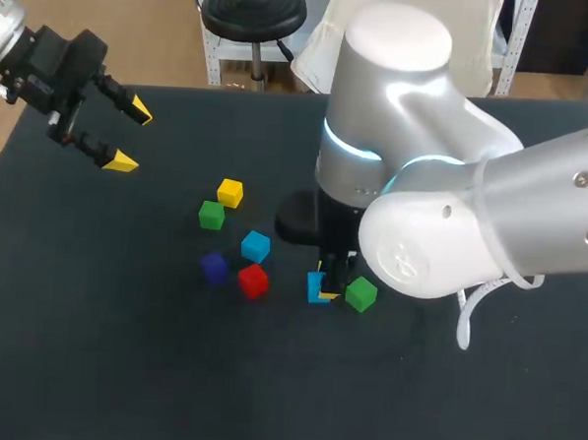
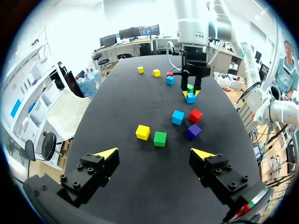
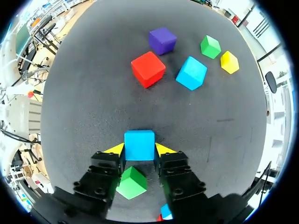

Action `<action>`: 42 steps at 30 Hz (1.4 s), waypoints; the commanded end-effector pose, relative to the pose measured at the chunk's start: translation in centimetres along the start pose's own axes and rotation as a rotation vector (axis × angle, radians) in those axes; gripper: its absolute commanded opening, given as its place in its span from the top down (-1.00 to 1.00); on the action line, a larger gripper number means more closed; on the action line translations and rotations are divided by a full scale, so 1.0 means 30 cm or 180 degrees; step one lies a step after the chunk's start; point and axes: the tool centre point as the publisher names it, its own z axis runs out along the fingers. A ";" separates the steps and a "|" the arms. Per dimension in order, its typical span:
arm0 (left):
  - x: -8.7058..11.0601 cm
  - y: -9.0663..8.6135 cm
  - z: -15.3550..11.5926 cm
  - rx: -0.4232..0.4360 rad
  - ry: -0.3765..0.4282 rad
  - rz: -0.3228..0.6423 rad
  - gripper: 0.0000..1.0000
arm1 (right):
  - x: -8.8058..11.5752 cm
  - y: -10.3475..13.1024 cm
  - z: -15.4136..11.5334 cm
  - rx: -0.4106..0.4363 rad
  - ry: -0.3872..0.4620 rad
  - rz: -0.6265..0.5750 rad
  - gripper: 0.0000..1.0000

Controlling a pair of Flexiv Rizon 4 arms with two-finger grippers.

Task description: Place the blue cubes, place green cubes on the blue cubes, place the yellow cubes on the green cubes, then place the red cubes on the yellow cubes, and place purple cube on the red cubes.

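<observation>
Brightly, evenly lit from overhead — only soft, short shadows under the cubes on the matte black table. White glare along the right arm, a cyan ring glowing at its joint. Table edges bowed in both wrist views.

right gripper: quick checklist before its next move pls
1. Grip: both yellow tips of the right gripper press opposite sides of the blue cube: ok.
2. Cube sits square between the fingers, not tilted: ok.
3. Cube lifted off the table: cannot tell.
4. Space around the fingers: a green cube lies close behind the held cube, under the gripper, and could get knocked: not ok.
5. Second blue cube and red cube lie ahead, apart from the gripper: ok.
6. Left gripper open, off to the side, away from the cubes: ok.
</observation>
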 end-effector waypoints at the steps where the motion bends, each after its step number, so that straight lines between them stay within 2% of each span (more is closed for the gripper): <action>1: 0.003 0.002 0.001 0.0001 -0.0002 0.0007 -1.00 | 0.002 0.001 -0.014 0.0005 -0.0034 0.0020 1.00; 6: 0.003 0.002 0.001 0.0001 -0.0002 0.0007 -1.00 | -0.004 -0.033 -0.061 0.0101 -0.0068 0.0095 1.00; 15: 0.003 0.002 0.001 0.0001 -0.0002 0.0007 -1.00 | 0.000 -0.158 -0.113 0.0305 0.0013 0.0197 1.00; 27: 0.003 0.002 0.001 0.0001 -0.0002 0.0007 -1.00 | 0.050 -0.288 -0.098 0.0330 0.0106 0.0285 1.00; 42: 0.003 0.002 0.001 0.0001 -0.0002 0.0007 -1.00 | 0.071 -0.362 -0.064 0.0316 0.0195 0.0263 1.00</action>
